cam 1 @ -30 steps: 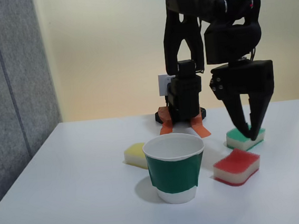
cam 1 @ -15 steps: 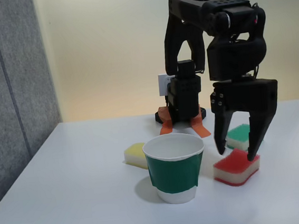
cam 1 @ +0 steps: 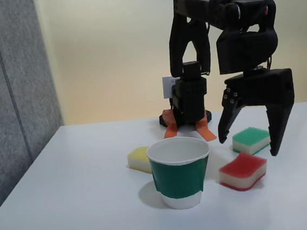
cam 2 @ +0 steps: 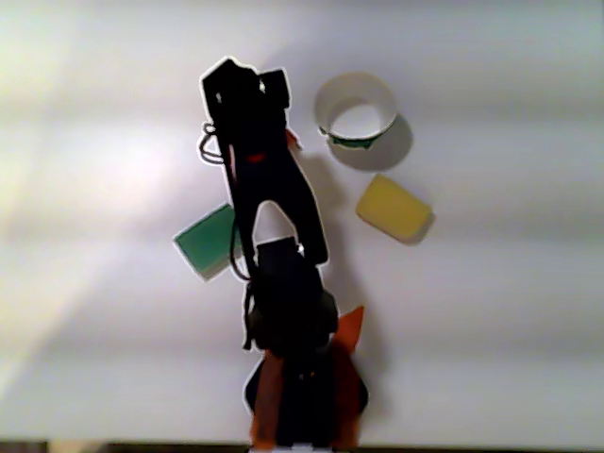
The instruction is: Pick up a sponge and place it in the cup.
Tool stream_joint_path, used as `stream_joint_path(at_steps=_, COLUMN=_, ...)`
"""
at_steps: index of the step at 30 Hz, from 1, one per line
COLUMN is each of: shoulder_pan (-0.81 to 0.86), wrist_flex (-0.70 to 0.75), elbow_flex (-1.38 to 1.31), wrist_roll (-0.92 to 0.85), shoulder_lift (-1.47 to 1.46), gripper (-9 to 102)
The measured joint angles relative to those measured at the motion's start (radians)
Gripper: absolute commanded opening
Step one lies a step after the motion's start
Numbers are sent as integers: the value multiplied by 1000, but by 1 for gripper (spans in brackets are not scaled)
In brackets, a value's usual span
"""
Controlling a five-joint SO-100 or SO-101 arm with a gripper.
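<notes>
We see the green sponge (cam 1: 250, 139) and yellow sponge (cam 1: 139, 159) flanking the cup (cam 1: 180, 172); the sponge (cam 1: 243, 170) lies beside it. Our gripper (cam 1: 251, 147), spread wide and empty, has lifted since half a second ago.

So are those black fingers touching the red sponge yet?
Apart. In the fixed view the fingers hang open above and behind the red sponge, with white table visible between them.

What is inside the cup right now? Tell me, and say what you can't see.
The cup looks empty from above: its bare white inner wall shows, with no sponge inside. In the fixed view its rim hides the bottom. The red sponge lies beside it.
</notes>
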Motion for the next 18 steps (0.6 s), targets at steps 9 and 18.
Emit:
stream_joint_path(at_steps=9, shoulder_pan=-11, wrist_flex=-78, elbow_flex=63, wrist_roll=29, shoulder_lift=0, gripper=42)
stream_joint_path(at_steps=18, shoulder_pan=-18, wrist_flex=-158, elbow_flex=184, wrist_roll=74, shoulder_lift=2, gripper=40)
